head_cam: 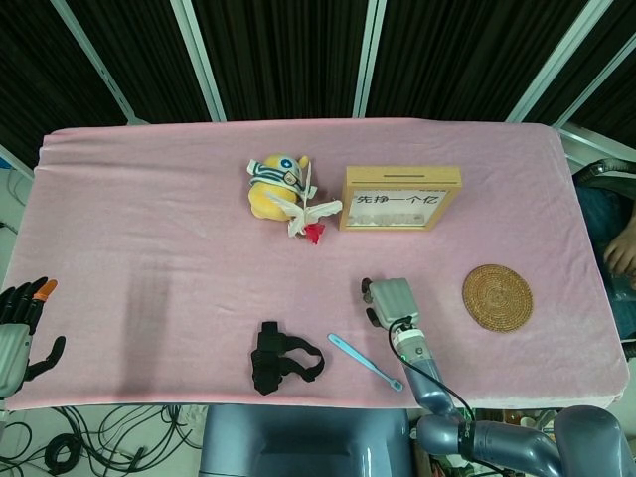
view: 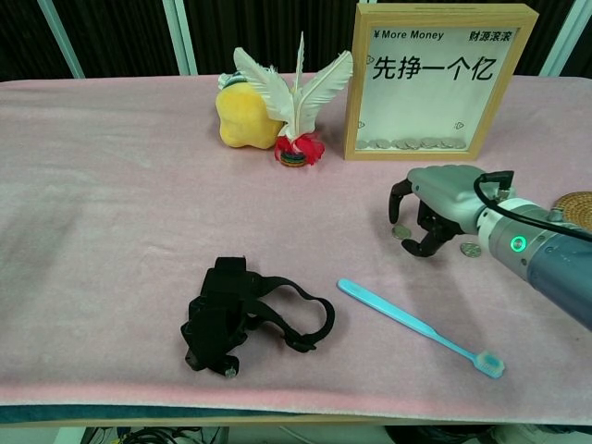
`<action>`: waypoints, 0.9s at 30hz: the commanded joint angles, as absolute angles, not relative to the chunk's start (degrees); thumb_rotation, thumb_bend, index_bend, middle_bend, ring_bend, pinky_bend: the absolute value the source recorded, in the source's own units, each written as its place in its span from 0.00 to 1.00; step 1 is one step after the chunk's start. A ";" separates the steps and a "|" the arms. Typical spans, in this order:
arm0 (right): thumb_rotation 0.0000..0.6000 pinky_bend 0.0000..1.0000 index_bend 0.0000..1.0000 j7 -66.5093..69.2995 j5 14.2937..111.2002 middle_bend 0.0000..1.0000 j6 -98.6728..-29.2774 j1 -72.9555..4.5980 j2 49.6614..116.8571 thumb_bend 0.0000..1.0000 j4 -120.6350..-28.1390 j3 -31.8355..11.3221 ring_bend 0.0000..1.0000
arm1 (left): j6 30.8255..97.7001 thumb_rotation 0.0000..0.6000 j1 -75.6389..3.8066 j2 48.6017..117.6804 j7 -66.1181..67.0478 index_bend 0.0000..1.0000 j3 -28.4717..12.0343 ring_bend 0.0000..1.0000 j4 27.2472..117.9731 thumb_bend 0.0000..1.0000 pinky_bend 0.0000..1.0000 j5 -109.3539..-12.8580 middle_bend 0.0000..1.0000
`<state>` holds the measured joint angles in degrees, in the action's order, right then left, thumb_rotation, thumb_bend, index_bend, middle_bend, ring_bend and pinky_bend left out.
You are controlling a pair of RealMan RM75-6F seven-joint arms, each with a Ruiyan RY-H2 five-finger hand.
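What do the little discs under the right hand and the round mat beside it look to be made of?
The two discs by the right hand look like metal coins: small, flat, dull silvery grey, matching those in the wooden frame box. The round mat looks like woven rattan or straw: tan, with concentric coiled rings. Its exact fibre cannot be told.

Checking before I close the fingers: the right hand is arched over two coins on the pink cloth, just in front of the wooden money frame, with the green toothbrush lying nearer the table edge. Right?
Not quite: the toothbrush is light blue, not green, as the chest view shows. The rest holds: the right hand arches over two coins in front of the wooden money frame.
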<state>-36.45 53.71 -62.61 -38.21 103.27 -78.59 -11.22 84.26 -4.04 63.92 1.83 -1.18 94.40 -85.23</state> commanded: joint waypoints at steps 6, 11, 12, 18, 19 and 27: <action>1.00 1.00 0.41 -36.29 53.57 0.98 -62.59 -38.09 102.98 0.32 -78.60 -11.22 1.00 | 84.16 1.00 -4.07 63.97 1.85 0.03 -1.18 0.00 94.28 0.41 0.00 -85.19 0.03; 1.00 1.00 0.41 -36.08 53.56 0.98 -62.42 -38.03 103.02 0.32 -78.53 -11.06 1.00 | 84.23 1.00 -4.03 63.93 1.84 0.03 -1.16 0.00 94.31 0.41 0.00 -85.23 0.03; 1.00 1.00 0.41 -35.99 53.58 0.98 -62.35 -38.02 103.05 0.32 -78.55 -11.03 1.00 | 84.23 1.00 -4.02 63.93 1.84 0.03 -1.15 0.00 94.31 0.41 0.00 -85.24 0.03; 1.00 1.00 0.42 -35.96 53.81 0.98 -62.48 -38.07 103.20 0.32 -78.43 -11.00 1.00 | 84.17 1.00 -4.06 63.95 1.86 0.03 -1.16 0.00 94.29 0.41 0.00 -85.23 0.03; 1.00 1.00 0.42 -35.99 53.80 0.98 -62.50 -38.07 103.21 0.32 -78.39 -11.01 1.00 | 84.17 1.00 -4.05 63.94 1.85 0.03 -1.15 0.00 94.27 0.41 0.00 -85.22 0.03; 1.00 1.00 0.43 -36.05 53.42 0.98 -62.48 -37.93 103.11 0.32 -78.33 -11.03 1.00 | 84.15 1.00 -4.05 63.94 1.84 0.03 -1.16 0.00 94.24 0.41 0.00 -85.22 0.03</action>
<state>-36.04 53.42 -62.49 -37.94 103.11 -78.33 -11.03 84.16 -4.05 63.94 1.83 -1.15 94.23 -85.23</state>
